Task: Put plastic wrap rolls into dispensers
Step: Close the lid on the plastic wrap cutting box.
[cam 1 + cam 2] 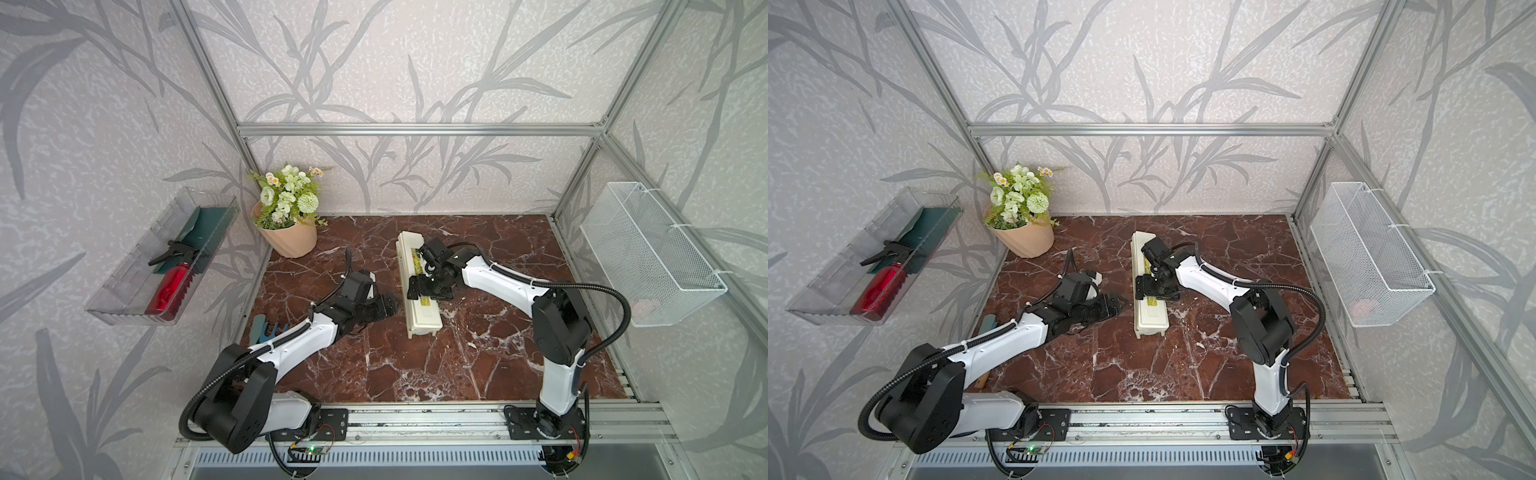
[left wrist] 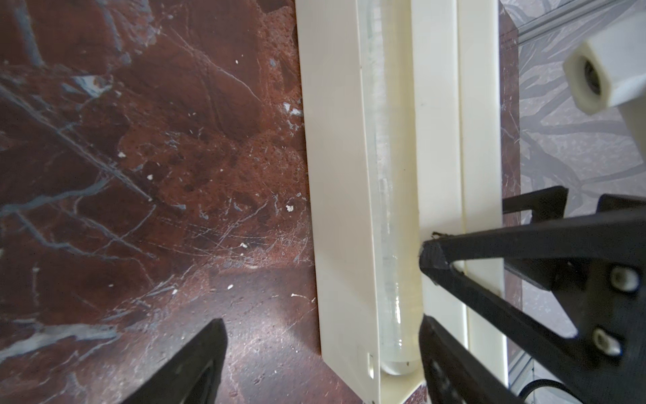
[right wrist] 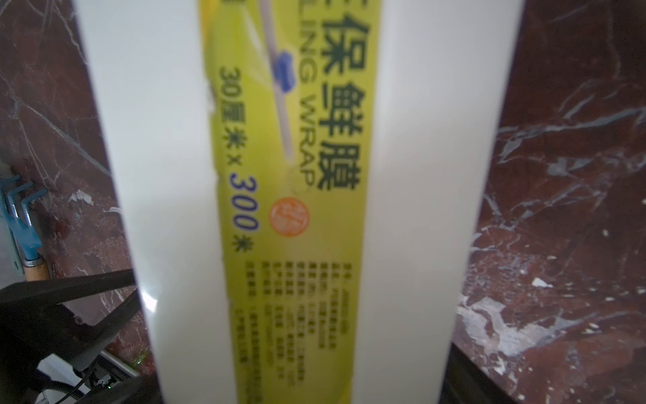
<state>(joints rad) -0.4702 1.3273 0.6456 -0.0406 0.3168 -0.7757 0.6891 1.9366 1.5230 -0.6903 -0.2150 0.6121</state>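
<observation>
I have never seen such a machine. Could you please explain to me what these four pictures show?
It is a tabletop robot with two arms, each ending in a claw. Two pictures look down from above, almost identically; the two close ones come from cameras on the wrists. On the marble table are a cream dispenser, a flower pot and a small rake. The right claw grips the dispenser's lid. The plastic wrap roll already lies inside. The left claw is open, holding nothing.

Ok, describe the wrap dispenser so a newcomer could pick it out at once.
On the red-brown marble tabletop, near its middle, lies the dispenser, a long narrow cream box. Unlike the peach flower pot in the back corner or the white wire basket on the side wall, it bears a yellow-green label strip.
</observation>
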